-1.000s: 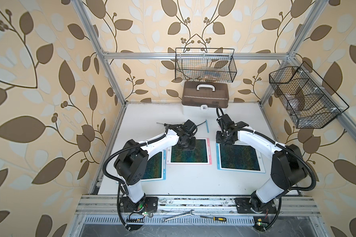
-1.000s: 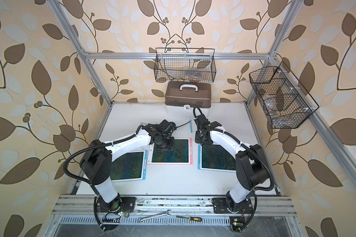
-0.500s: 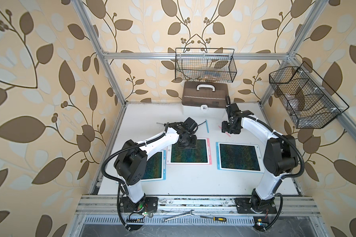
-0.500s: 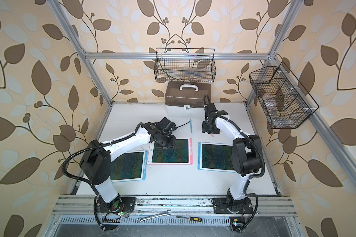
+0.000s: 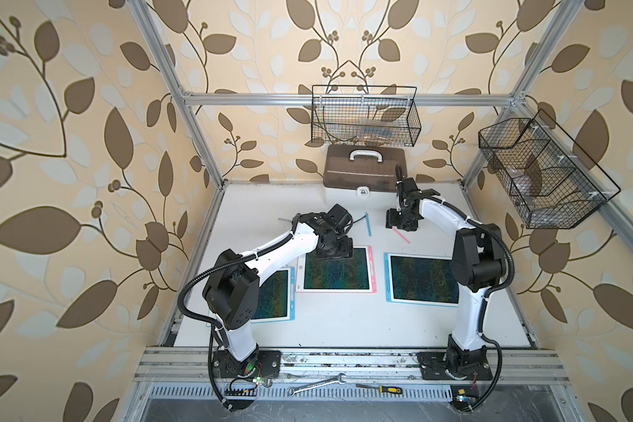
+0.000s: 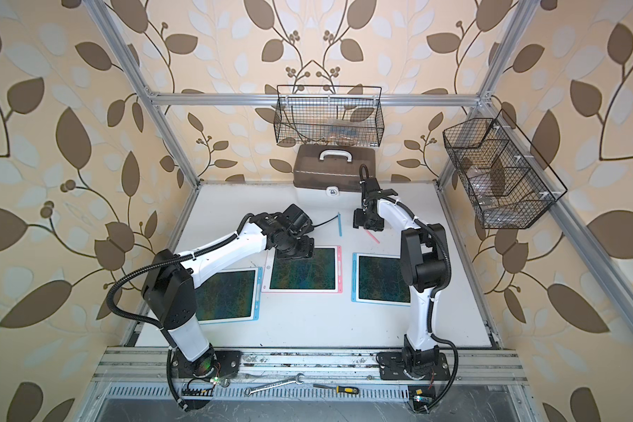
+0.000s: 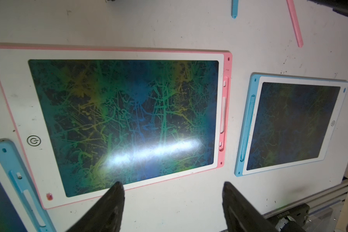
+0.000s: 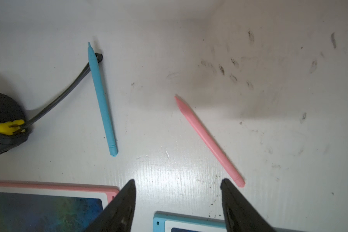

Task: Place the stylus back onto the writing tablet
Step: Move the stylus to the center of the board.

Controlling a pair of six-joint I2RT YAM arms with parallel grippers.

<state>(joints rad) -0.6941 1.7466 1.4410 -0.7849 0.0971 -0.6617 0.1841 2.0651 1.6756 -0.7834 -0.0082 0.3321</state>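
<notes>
The pink stylus [image 8: 209,140] and blue stylus [image 8: 101,98] are seen loose on the table [image 8: 169,40], beyond the tablets' far edges. The pink-framed writing tablet [image 7: 123,120] is shown with its slot empty. The left gripper [image 7: 172,183] and right gripper [image 8: 177,180] are spread wide, and nothing is held. Pickup and docking are judged still to be done.

Your left arm [image 5: 275,252] and right arm [image 5: 443,215] wear white shells over black joints, with ribbed black cables [image 5: 508,261]; left gripper [image 7: 173,183] and right gripper [image 8: 177,180] end in tapered black fingers [image 7: 109,206].
</notes>
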